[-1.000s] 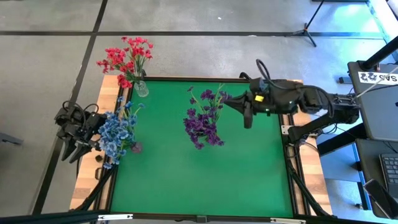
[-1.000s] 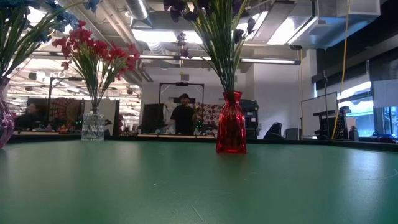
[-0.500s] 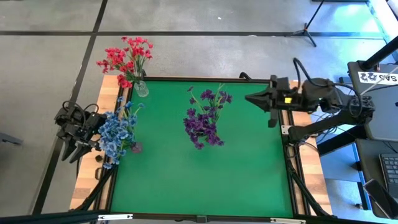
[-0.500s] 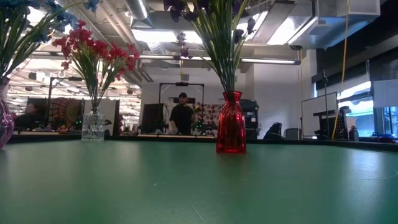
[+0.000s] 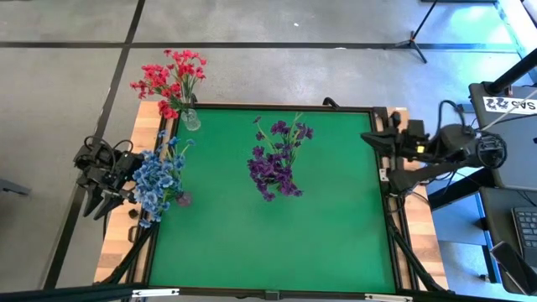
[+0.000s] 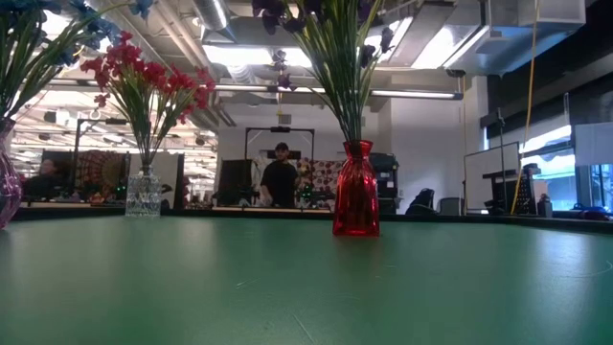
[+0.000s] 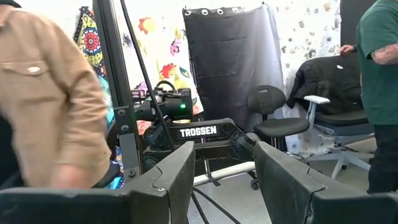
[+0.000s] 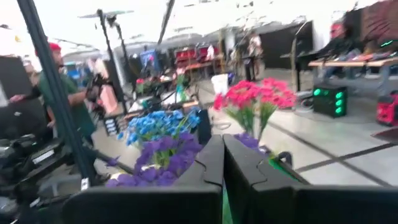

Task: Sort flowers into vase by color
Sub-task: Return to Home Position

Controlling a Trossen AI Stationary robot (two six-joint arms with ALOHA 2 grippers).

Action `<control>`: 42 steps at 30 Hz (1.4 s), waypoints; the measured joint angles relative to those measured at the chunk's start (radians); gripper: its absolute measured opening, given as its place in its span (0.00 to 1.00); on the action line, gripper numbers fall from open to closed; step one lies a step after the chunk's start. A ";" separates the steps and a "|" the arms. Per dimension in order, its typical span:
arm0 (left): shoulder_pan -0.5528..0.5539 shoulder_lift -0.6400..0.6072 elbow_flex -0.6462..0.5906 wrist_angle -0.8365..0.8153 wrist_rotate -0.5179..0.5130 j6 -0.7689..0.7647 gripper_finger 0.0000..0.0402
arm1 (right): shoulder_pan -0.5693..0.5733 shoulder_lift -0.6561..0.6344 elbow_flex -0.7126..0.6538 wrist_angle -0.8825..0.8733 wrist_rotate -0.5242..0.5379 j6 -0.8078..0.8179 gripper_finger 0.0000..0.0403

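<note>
Three bunches stand in vases by their stems. The red-pink flowers [image 5: 170, 77] are in a clear vase [image 6: 144, 193] at the table's far left corner. The light blue flowers [image 5: 154, 184] are in a purple vase [image 5: 183, 199] at the left edge. The dark purple flowers [image 5: 275, 161] are in a red vase [image 6: 355, 201] near the table's middle. My right gripper [image 5: 366, 136] hovers shut over the right edge, apart from the flowers [image 8: 168, 152]. My left gripper [image 7: 224, 158] is open, off the table's left side [image 5: 91, 204].
Bare green mat [image 5: 277, 239] fills the near half of the table. A wooden border [image 5: 415, 231] and black frame run around it. People show in the room behind: one in a tan jacket [image 7: 43, 106] and one in a green shirt [image 7: 379, 56].
My right arm has drawn back from beside the purple flowers toward the table's right edge, folding in over the border. The flowers and vases have stayed in place.
</note>
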 joint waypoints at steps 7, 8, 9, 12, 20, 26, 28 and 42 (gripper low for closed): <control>0.000 0.000 0.000 0.000 0.000 0.000 0.40 | 0.054 -0.213 -0.134 0.011 0.084 -0.102 0.01; 0.000 0.000 0.000 0.000 0.000 0.000 0.40 | 0.053 -0.234 -0.147 0.011 0.107 -0.105 0.01; 0.000 0.000 0.000 0.000 0.000 0.000 0.40 | 0.053 -0.253 -0.160 0.010 0.141 -0.106 0.01; 0.000 0.000 0.000 0.000 0.000 0.000 0.40 | 0.053 -0.305 -0.201 -0.025 0.213 -0.072 0.01; 0.000 0.000 0.000 0.000 0.000 0.000 0.40 | 0.053 -0.398 -0.215 -0.335 0.034 0.010 0.01; 0.000 0.000 0.000 0.000 0.000 0.000 0.40 | 0.053 -0.423 -0.222 -0.199 0.138 -0.058 0.01; 0.000 0.000 0.000 0.000 0.000 0.000 0.40 | 0.053 -0.402 -0.246 -0.140 0.200 -0.124 0.01; 0.000 0.000 0.000 0.000 -0.001 0.000 0.40 | -0.201 -0.538 -0.776 0.487 -0.296 -0.182 0.01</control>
